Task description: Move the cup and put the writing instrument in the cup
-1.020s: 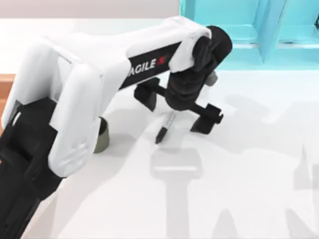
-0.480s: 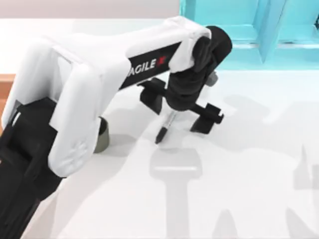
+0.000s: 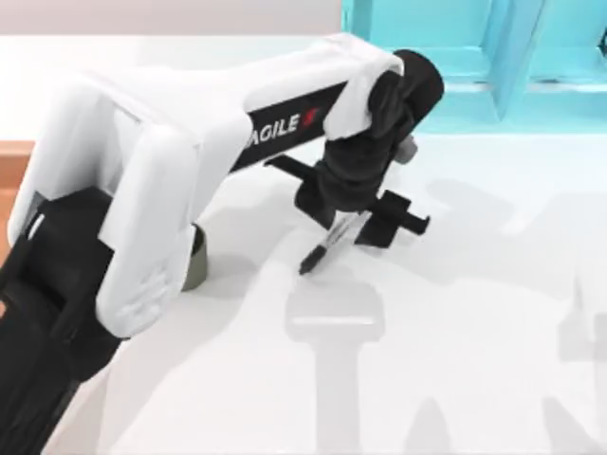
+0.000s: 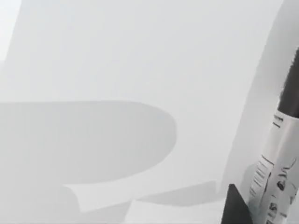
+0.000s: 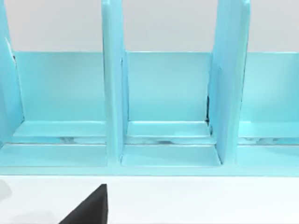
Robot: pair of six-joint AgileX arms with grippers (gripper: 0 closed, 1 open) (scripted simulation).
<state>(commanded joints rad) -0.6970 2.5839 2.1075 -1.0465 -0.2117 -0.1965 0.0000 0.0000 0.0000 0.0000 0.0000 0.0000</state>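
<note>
The writing instrument (image 3: 324, 250) is a slim marker with a black tip and a light barrel, lying slanted on the white table near its middle. My left gripper (image 3: 349, 216) reaches down over it, still closing on the barrel's upper part with a black finger (image 3: 387, 220) on either side. In the left wrist view the printed barrel (image 4: 273, 177) stands close beside one dark finger (image 4: 236, 207). The dark olive cup (image 3: 195, 260) stands upright left of the marker, mostly hidden behind my left arm. A dark part of my right gripper (image 5: 88, 207) faces the blue shelf.
A turquoise shelf unit (image 3: 474, 57) with upright dividers (image 5: 112, 93) runs along the back right of the table. My left arm's white links (image 3: 152, 190) overhang the table's left half. An orange-brown strip (image 3: 13, 161) shows at the left edge.
The left gripper's fingers have drawn in from wide apart onto the marker. The marker has swung to a flatter slant and its tip has shifted slightly right.
</note>
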